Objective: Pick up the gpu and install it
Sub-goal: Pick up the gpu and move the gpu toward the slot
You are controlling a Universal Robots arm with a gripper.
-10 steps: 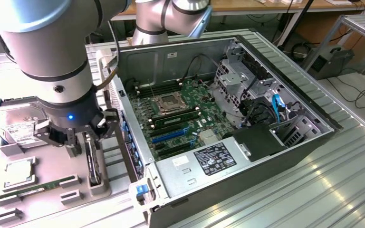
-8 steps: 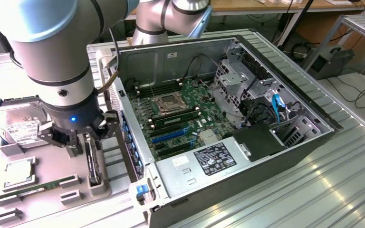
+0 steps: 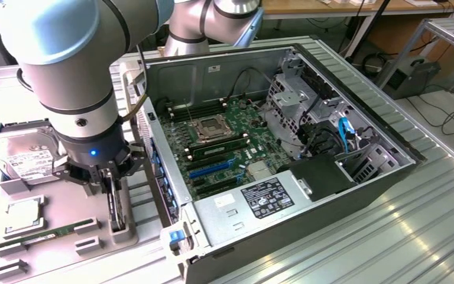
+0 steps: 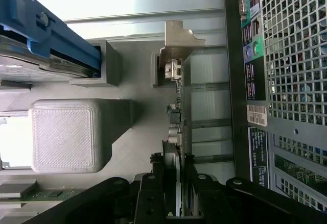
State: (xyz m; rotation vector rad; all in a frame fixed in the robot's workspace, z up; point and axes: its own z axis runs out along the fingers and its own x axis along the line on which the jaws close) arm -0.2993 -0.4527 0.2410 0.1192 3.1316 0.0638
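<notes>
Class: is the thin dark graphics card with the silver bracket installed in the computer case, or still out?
Out. The thin dark card stands on edge in a grey holder beside the open black case.

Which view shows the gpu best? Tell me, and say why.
The wrist view: the gpu is seen close, edge-on, its silver bracket and connectors distinct, with the gripper at its near end. In the exterior view it is a thin dark strip standing in a grey holder beneath the gripper.

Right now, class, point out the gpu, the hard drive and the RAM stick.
gpu [image 4: 180, 99], wrist view, the card's thin edge.
hard drive [image 3: 28, 158], exterior view, its white label.
RAM stick [image 3: 45, 233], exterior view, the stick's middle.
</notes>
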